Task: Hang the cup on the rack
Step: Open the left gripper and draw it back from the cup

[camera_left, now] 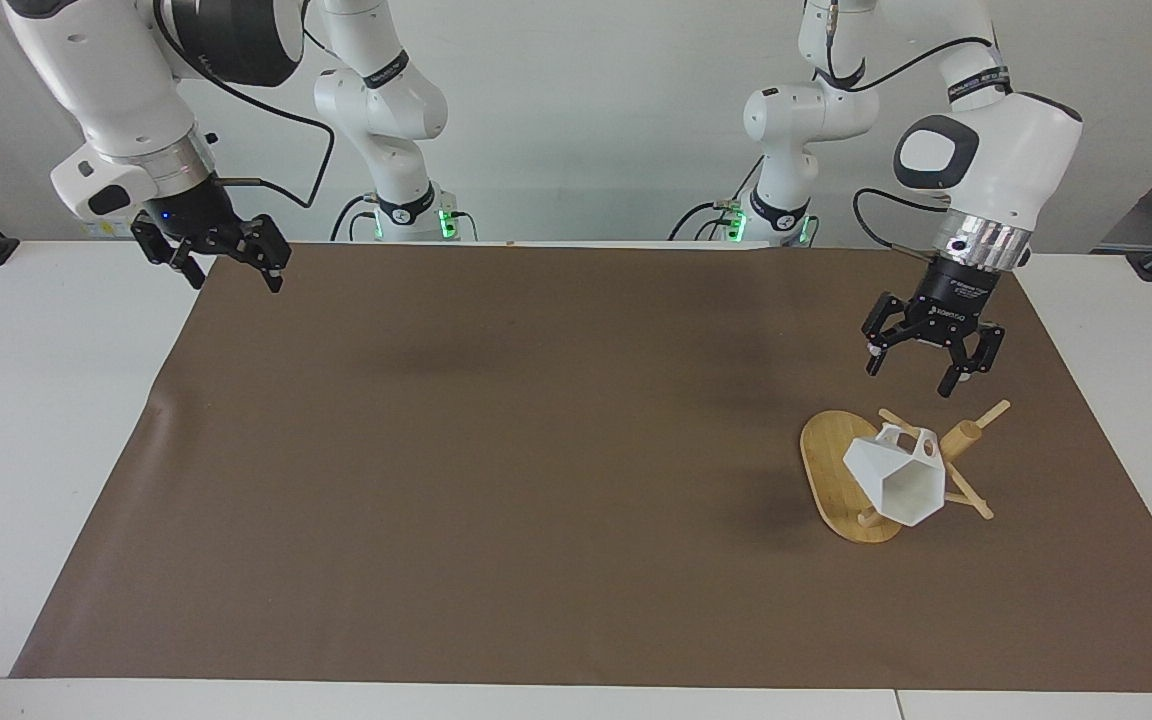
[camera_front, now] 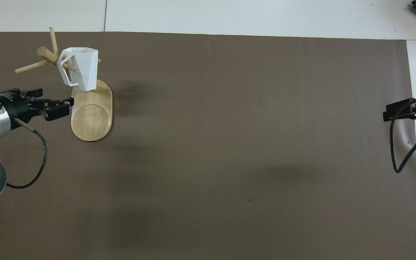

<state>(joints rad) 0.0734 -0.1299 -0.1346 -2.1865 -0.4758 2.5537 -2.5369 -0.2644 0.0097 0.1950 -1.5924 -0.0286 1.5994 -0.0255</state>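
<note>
The white faceted cup [camera_left: 894, 482] hangs by its handle on a thin peg of the bamboo rack [camera_left: 829, 468], tipped so that its hexagonal mouth faces away from the robots. It hangs over the rack's oval base [camera_front: 91, 116], beside the thick post [camera_left: 962, 437]. My left gripper [camera_left: 909, 380] is open in the air just above the rack, clear of the cup, with nothing between its fingers. My right gripper [camera_left: 234, 285] hangs open and empty over the mat at the right arm's end, where that arm waits.
A brown mat [camera_left: 536, 470] covers most of the white table [camera_left: 26, 420]. The rack stands on the mat at the left arm's end. A black cable [camera_front: 31, 169] loops from the left wrist.
</note>
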